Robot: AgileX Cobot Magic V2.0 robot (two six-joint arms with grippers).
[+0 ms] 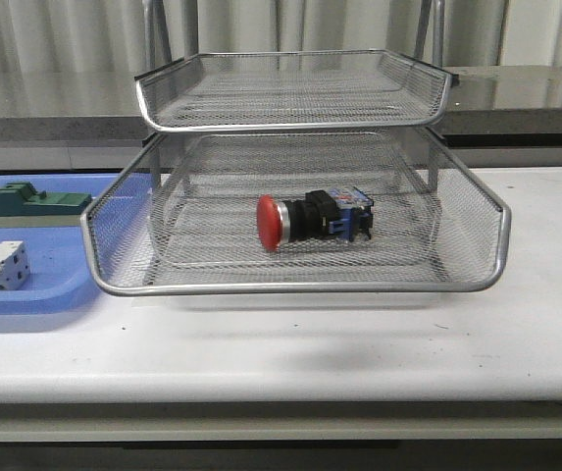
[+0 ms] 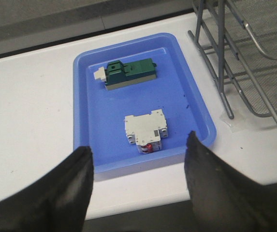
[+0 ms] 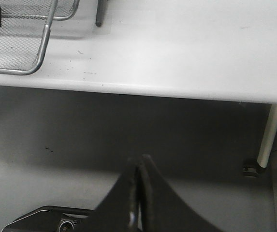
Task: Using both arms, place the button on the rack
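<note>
nearest to you, neither arm shows in the front view. your right pincer (image 3: 139,193) is clenched on nothing, its two black tips pressed together, and it hangs off the near edge of the white counter (image 1: 290,343), looking at the floor under it. your left pincer (image 2: 138,169) is released, its black fingers (image 2: 75,179) spread wide with nothing between them, poised above the near rim of the flat blue plastic tray (image 2: 85,121) at the left of the counter.

the small push-button switch with the red mushroom head, black body and blue rear end (image 1: 312,218) already lies on its side on the mesh floor of the lower tier of the silver wire-mesh letter rack (image 1: 295,287), about mid-tier. its long axis runs left to right, red head to the left, blue end to the right. from your left pincer it lies away to the right, inside the rack; from your right pincer it lies far and to the left, with only a dark sliver of it showing at the corner of the right wrist view. i cannot say which arm is nearer.

judged from this, the placing looks done, and what remains is to keep both arms off the rack rim.

in the tray, a white terminal block (image 2: 146,130) sits near, a green block (image 2: 128,74) farther back. above, the rack's upper tier (image 1: 290,93) holds nothing.
</note>
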